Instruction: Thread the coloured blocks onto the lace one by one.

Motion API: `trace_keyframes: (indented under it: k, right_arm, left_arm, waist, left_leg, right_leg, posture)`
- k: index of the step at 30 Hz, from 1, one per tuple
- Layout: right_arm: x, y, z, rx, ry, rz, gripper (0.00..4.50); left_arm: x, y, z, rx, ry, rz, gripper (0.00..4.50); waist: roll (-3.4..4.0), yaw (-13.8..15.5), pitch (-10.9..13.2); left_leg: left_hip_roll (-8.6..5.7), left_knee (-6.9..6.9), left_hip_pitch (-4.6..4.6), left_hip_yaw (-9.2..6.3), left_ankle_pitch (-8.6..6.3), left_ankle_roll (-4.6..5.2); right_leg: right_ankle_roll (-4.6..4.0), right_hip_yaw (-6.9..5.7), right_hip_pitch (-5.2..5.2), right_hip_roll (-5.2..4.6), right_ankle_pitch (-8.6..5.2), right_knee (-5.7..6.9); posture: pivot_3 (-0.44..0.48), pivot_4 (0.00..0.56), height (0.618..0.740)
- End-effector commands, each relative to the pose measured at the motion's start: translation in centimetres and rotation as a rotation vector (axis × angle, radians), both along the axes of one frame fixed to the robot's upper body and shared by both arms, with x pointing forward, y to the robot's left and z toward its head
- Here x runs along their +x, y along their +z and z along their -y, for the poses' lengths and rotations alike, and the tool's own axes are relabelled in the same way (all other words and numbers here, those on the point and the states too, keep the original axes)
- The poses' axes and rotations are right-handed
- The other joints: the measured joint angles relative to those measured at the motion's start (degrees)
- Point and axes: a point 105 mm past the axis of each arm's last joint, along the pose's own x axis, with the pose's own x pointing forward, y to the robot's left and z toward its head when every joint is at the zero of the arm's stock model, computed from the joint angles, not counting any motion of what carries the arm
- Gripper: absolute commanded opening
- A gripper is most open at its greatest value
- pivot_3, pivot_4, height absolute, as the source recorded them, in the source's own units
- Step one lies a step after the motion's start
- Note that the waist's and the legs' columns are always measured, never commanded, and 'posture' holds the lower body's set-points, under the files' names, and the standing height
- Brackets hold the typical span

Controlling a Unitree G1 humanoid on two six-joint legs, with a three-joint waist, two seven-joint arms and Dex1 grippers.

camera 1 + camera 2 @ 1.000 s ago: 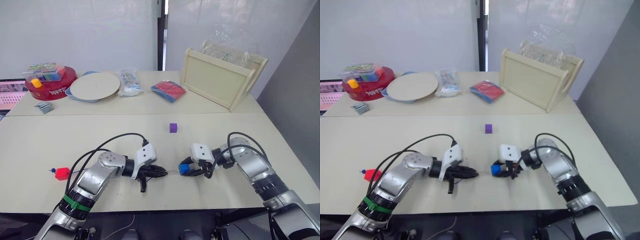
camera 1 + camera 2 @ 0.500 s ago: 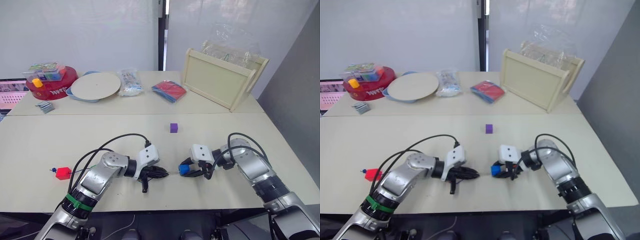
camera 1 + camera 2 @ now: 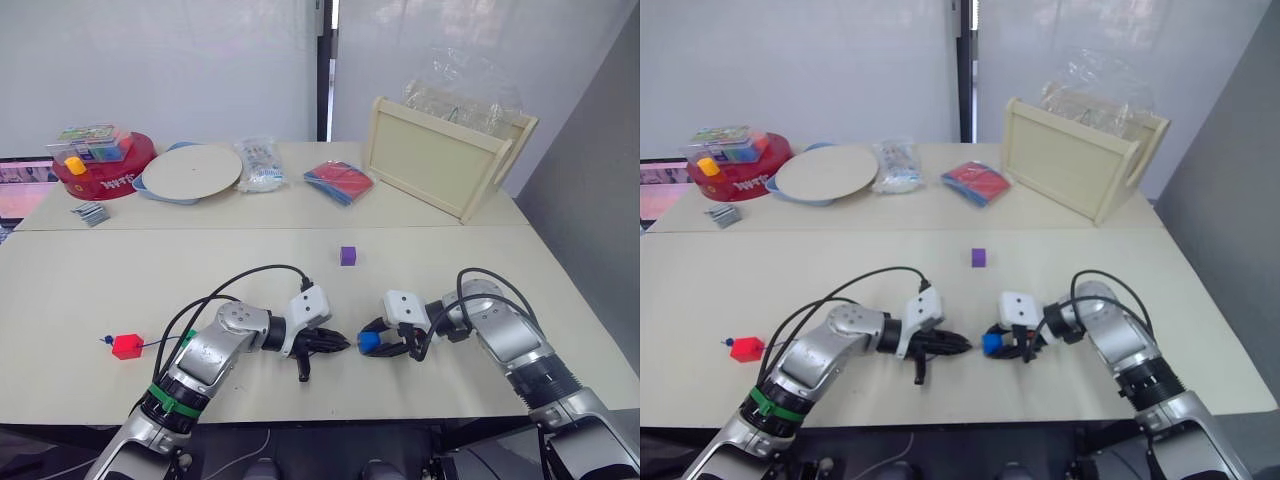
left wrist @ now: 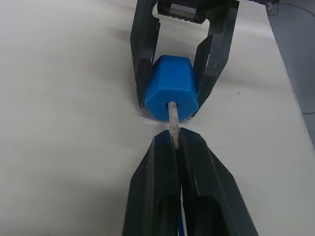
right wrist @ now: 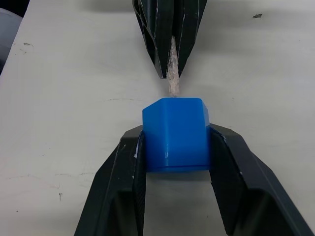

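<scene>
At the near edge of the table (image 3: 90,290), left gripper (image 4: 175,139) clamped on the lace (image 4: 173,120), its pale tip entering the hole of a blue block (image 4: 170,88) pinched in the right gripper (image 5: 175,137). Farther back, lone purple block (image 3: 347,256); far left, red block (image 3: 126,346) already on the string.

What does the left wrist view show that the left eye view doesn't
Left wrist view: the lace's pale tip entering the hole in the blue block. Left eye view: a purple block, a red block on the lace's far end, and the tray behind. Both: the left gripper pinching the lace and the right gripper clamping the blue block.
</scene>
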Motion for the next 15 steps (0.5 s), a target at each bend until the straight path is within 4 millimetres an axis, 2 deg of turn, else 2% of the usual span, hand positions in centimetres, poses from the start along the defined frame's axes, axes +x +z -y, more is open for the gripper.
trace_keyframes:
  k: [1, 6, 10, 12, 15]
  right_arm:
    - [-0.5, -0.4, -0.4, -0.010, 0.015, -0.017, 1.29]
    - [-0.7, -0.6, -0.9, -0.015, 0.011, -0.036, 1.29]
    - [-1.0, -0.4, -2.1, 0.004, -0.006, -0.067, 1.29]
    - [-1.1, -0.3, -2.7, 0.018, -0.019, -0.076, 1.29]
    - [-1.2, -0.7, -3.0, 0.005, -0.048, -0.085, 1.29]
  left_arm:
    - [-1.0, 1.4, 1.9, -0.046, -0.079, 0.047, 0.00]
    - [-1.5, 1.1, 4.2, -0.060, -0.132, 0.063, 0.00]
    - [-1.2, 2.1, 5.8, -0.088, -0.161, 0.085, 0.00]
    - [-1.1, 1.8, 5.9, -0.071, -0.167, 0.085, 0.00]
    - [-0.6, 1.2, 5.1, -0.043, -0.151, 0.091, 0.00]
  waist:
    - [0.00, 0.00, 0.00]
    - [0.00, 0.10, 0.00]
    - [-0.01, 0.96, 0.00]
    - [-0.01, 1.11, -0.01]
    - [-0.01, 1.15, -0.02]
  left_leg:
    - [0.00, 0.00, 0.00, 0.00, 0.00, 0.00]
    - [-0.01, 0.01, 0.00, 0.00, 0.00, 0.00]
    - [-0.05, 0.06, 0.04, 0.00, 0.01, -0.01]
    - [-0.05, 0.10, 0.04, 0.00, 0.01, -0.02]
    - [-0.04, 0.10, 0.13, 0.00, 0.01, -0.02]
  right_leg:
    - [0.00, 0.00, 0.00, 0.00, 0.00, 0.00]
    - [0.00, 0.00, 0.00, 0.00, 0.00, 0.00]
    - [0.02, 0.00, 0.08, -0.04, 0.01, 0.00]
    - [0.05, 0.00, 0.10, -0.04, 0.03, -0.01]
    - [0.06, 0.00, 0.14, -0.03, 0.03, 0.00]
  posture:
    - [0.000, 0.150, 0.740]
    - [0.000, 0.150, 0.740]
    - [0.000, 0.150, 0.740]
    - [0.000, 0.150, 0.740]
    - [0.000, 0.150, 0.740]
